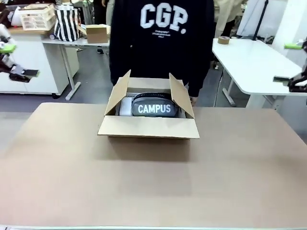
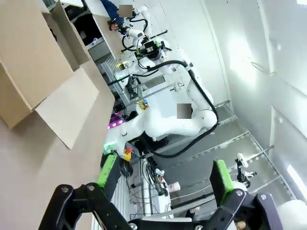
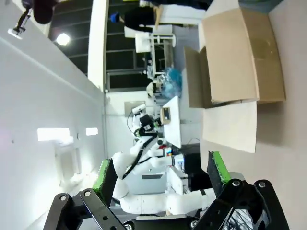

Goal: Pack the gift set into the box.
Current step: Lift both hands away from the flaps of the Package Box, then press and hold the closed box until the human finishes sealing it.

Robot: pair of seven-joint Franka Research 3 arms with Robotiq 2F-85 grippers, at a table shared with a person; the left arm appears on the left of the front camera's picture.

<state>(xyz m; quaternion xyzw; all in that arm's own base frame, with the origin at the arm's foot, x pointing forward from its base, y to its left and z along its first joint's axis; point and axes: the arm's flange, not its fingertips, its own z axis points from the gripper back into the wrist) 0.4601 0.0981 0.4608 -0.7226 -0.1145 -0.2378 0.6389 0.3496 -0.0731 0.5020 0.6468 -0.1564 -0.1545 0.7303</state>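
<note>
Box (image 1: 148, 127) sits open at far-middle of the desk (image 1: 153, 187), just in front of the person (image 1: 160, 48) standing at the far edge. Left and right side flaps stand up and lean outward, near flap folded out toward robot side. Inside: dark pouch (image 1: 152, 107) printed "CAMPUS", lying against a white item (image 1: 125, 106) on its left; both below the flap tops. Rest of the gift set cannot be told.

Left tool (image 2: 164, 165): released, green pads spread wide, nothing between them, held up off the desk and well apart from the box, which shows top-left in the left wrist view. Right tool (image 3: 160, 165): released too, pads wide apart, nothing held, well apart from the box, seen top-right in the right wrist view.
</note>
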